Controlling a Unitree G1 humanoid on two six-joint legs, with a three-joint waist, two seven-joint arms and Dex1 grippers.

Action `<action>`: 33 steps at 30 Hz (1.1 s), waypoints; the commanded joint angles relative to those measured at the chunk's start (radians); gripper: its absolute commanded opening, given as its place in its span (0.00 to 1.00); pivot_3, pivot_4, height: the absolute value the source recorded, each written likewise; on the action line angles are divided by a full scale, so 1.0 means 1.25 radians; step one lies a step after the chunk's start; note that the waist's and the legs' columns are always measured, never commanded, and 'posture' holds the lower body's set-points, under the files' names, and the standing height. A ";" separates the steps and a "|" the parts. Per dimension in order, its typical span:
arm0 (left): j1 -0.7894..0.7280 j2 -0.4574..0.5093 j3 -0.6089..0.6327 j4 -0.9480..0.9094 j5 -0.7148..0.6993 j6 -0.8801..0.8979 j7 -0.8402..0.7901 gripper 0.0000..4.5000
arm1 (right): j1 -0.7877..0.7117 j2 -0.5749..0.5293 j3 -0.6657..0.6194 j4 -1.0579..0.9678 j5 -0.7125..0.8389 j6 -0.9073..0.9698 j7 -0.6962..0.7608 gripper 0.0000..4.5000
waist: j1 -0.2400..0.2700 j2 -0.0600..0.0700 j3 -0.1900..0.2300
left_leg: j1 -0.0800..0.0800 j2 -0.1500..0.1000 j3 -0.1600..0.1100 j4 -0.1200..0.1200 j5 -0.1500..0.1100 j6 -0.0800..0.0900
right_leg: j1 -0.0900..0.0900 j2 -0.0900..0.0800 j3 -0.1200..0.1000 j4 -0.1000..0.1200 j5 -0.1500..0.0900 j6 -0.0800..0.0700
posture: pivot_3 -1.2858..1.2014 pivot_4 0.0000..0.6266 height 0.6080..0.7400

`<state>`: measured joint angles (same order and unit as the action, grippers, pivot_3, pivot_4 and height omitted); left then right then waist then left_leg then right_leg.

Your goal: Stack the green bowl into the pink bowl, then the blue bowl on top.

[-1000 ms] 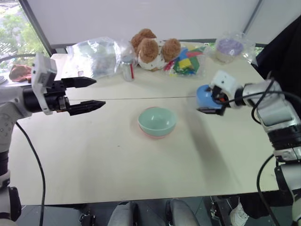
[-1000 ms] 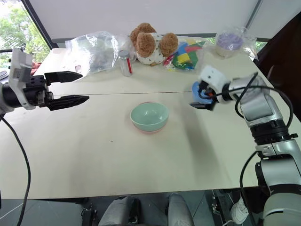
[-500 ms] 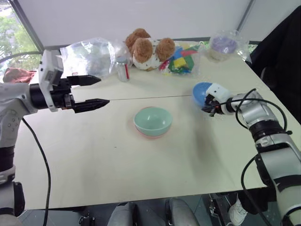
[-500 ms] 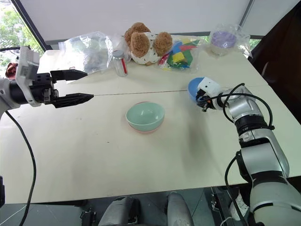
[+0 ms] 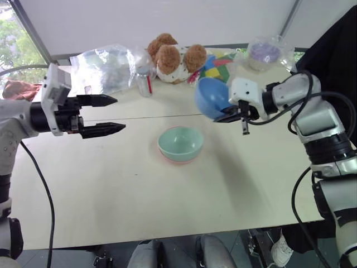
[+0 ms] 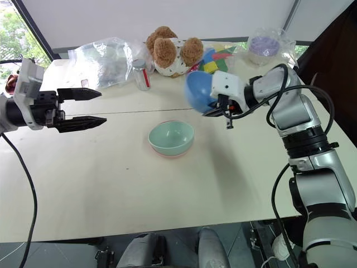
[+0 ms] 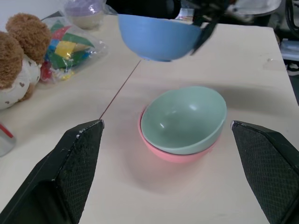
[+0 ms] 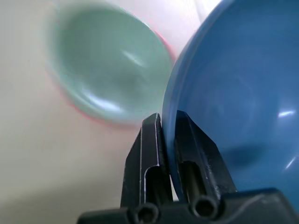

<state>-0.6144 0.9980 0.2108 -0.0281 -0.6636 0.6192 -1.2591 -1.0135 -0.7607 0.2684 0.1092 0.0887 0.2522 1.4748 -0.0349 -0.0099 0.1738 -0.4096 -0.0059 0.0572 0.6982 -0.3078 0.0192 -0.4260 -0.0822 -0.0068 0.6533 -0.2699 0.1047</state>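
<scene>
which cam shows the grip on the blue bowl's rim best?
Right wrist view: the right gripper is shut on the blue bowl, a finger on each side of the rim. The eye views show the bowl held in the air; the left wrist view shows its outside.

The left gripper (image 5: pixel 114 114) hangs level with fingers spread wide; the right gripper (image 8: pixel 167 140) is raised, pinching the blue bowl (image 5: pixel 211 97) by its rim.

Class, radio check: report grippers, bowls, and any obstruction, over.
Right gripper shut on blue bowl rim, in the air. Left gripper open, empty. Green bowl nested in pink bowl. Nothing blocking.
</scene>
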 commanded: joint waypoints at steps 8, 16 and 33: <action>-0.001 -0.001 0.030 -0.026 -0.004 -0.012 0.015 1.00 | -0.028 0.064 0.073 -0.007 0.040 0.002 0.102 0.01 | 0.016 -0.001 0.000 | 0.000 0.000 0.000 0.001 0.000 0.000 | 0.000 0.000 0.000 0.000 0.000 0.000 | 0.52 0.24 1.00; 0.042 0.006 0.062 -0.062 -0.016 -0.005 0.042 1.00 | -0.041 0.083 0.117 0.029 0.029 -0.030 0.112 0.57 | 0.015 -0.001 0.000 | 0.000 0.000 0.000 0.000 0.000 0.000 | 0.000 -0.001 0.000 0.000 0.000 0.000 | 0.52 0.24 1.00; 0.068 0.013 0.076 -0.102 -0.059 0.048 0.063 1.00 | 0.098 -0.122 -0.278 -0.263 0.245 0.353 -0.089 0.98 | 0.018 -0.001 0.000 | -0.001 -0.001 -0.001 -0.001 0.000 0.000 | 0.000 -0.004 -0.001 -0.002 0.000 0.000 | 0.52 0.24 1.00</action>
<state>-0.5232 0.9927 0.2631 -0.1270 -0.7158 0.6731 -1.1841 -0.8905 -0.8836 0.0081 -0.1554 0.3477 0.6357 1.4006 -0.0125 -0.0106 0.1734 -0.4103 -0.0070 0.0556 0.6972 -0.3081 0.0195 -0.4255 -0.0875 -0.0081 0.6509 -0.2700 0.1046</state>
